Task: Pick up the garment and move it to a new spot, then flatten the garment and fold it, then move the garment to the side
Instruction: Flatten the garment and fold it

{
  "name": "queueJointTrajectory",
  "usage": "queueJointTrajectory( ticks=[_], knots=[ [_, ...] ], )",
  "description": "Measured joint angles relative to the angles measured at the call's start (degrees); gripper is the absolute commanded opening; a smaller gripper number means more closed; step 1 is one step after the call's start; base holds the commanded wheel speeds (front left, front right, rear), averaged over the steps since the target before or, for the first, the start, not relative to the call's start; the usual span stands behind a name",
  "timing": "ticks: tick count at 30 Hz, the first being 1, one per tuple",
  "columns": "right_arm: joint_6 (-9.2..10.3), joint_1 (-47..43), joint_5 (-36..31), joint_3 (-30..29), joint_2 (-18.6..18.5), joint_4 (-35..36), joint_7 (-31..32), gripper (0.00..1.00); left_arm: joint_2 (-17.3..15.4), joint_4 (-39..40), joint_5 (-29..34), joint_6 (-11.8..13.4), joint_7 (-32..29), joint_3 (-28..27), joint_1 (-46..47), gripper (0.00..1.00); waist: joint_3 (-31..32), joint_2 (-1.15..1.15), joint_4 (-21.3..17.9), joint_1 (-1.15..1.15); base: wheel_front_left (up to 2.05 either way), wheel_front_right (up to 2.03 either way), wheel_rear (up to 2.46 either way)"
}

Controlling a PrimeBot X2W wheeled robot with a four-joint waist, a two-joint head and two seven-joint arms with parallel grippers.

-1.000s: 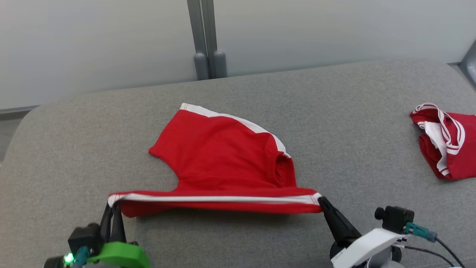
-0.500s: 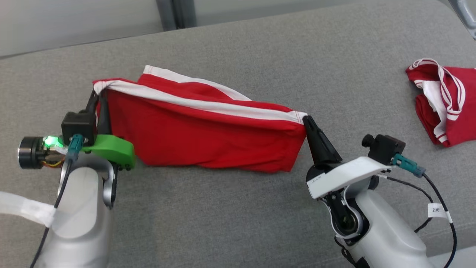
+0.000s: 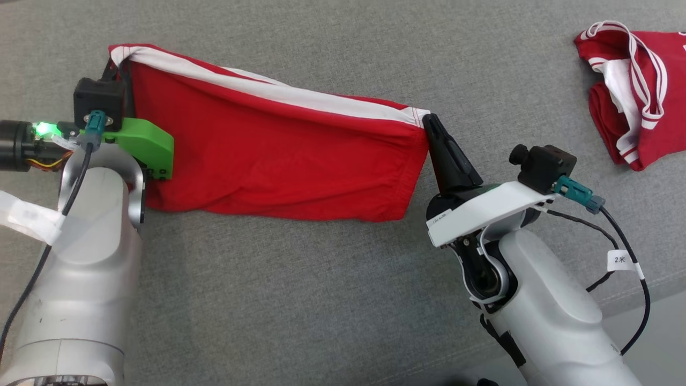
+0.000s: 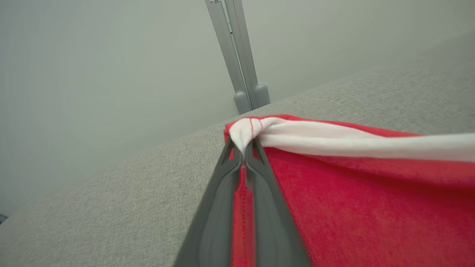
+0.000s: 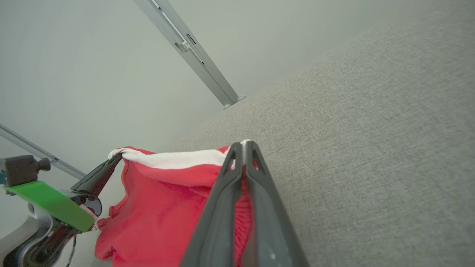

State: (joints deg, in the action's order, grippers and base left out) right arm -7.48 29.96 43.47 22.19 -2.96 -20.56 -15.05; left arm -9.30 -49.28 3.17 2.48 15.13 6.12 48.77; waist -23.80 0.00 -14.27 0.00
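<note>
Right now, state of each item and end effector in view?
Red garment, held by two corners, white band taut, body hanging.
Left end effector, shut on one corner.
Right end effector, shut on the other corner.
Second red garment, crumpled on grey surface, untouched.

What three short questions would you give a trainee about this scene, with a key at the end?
1. True or false: the left hand is open and clear of the red garment.
2. Which part of the red garment does the right hand pinch? A) a corner of the white band B) the loose lower edge C) nothing
3. Fill in: the second red and white garment lies crumpled on the grey cushion at the robot's ____ side.

Key
1. False: it is shut on the other corner of the white band.
2. A
3. right
</note>
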Motion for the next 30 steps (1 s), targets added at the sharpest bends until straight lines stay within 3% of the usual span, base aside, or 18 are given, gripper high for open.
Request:
queueJointTrajectory(
  ticks=[4, 5, 6, 7, 8, 9, 10, 11, 19, 30],
  knots=[
    [-0.01, 0.03, -0.98, -0.11, 0.03, 0.19, 0.0, 0.0, -0.54, -2.41, 0.15, 0.65, 0.0, 0.48, 2.62, 0.0, -1.96, 0.0, -1.11, 0.0, 0.0, 0.0, 0.0],
    [-0.01, 0.04, -0.88, -0.11, 0.03, 0.26, 0.0, 0.0, -0.56, -2.76, 0.15, 0.74, 0.0, 0.69, 2.94, 0.04, -2.32, 0.0, -1.34, 0.0, 0.0, 0.0, 0.0],
    [-0.01, 0.04, -0.82, -0.11, 0.03, 0.29, 0.0, 0.0, -0.56, -2.98, 0.15, 0.85, 0.0, 0.85, 3.07, 0.17, -2.55, 0.0, -1.51, 0.0, 0.0, 0.0, 0.0],
    [-0.01, 0.04, -0.71, -0.03, 0.03, 0.32, 0.0, 0.0, -0.55, -3.25, 0.13, 1.03, 0.0, 0.98, 3.2, 0.45, -2.79, 0.0, -1.68, 0.0, 0.0, 0.0, 0.0],
    [0.0, 0.04, -0.64, 0.1, 0.03, 0.49, 0.0, 0.0, -0.55, -3.59, 0.02, 1.09, 0.0, 1.0, 3.32, 0.91, -2.96, 0.0, -1.78, 0.0, 0.0, 0.0, 0.0],
    [-0.01, 0.07, -0.93, 0.27, 0.03, 0.57, 0.0, 0.29, -0.54, -4.01, -0.15, 1.44, 0.0, 0.96, 3.37, 1.0, -3.0, 0.0, -1.8, 0.0, 0.0, 0.0, 0.0],
    [0.0, 0.07, -1.6, 0.11, 0.08, 1.0, 0.0, 0.87, -0.48, -4.56, -0.47, 1.81, 0.0, 0.87, 3.35, 1.0, -2.94, 0.0, -1.79, 0.0, 0.0, 0.0, 0.0],
    [-0.01, 0.09, -2.71, -0.33, 0.12, 1.59, 0.0, 1.0, -0.4, -4.81, -0.69, 2.23, 0.0, 0.75, 3.25, 1.0, -2.79, 0.0, -1.73, 0.0, 0.0, 0.0, 0.0],
    [0.0, -3.13, -12.55, -5.93, 0.02, 3.81, 0.0, 1.0, 1.35, -5.72, -3.67, 2.54, -0.01, -0.15, 0.28, 1.0, -0.28, 0.0, -0.13, 0.0, 0.0, 0.0, 0.0],
    [0.0, -7.7, -17.53, -9.93, 0.07, 5.7, 0.0, 1.0, 2.33, -14.45, -6.46, 3.08, 0.04, -1.16, -2.95, 1.0, 3.97, 0.0, 1.63, 0.0, 0.0, 0.0, 0.0]
  ],
)
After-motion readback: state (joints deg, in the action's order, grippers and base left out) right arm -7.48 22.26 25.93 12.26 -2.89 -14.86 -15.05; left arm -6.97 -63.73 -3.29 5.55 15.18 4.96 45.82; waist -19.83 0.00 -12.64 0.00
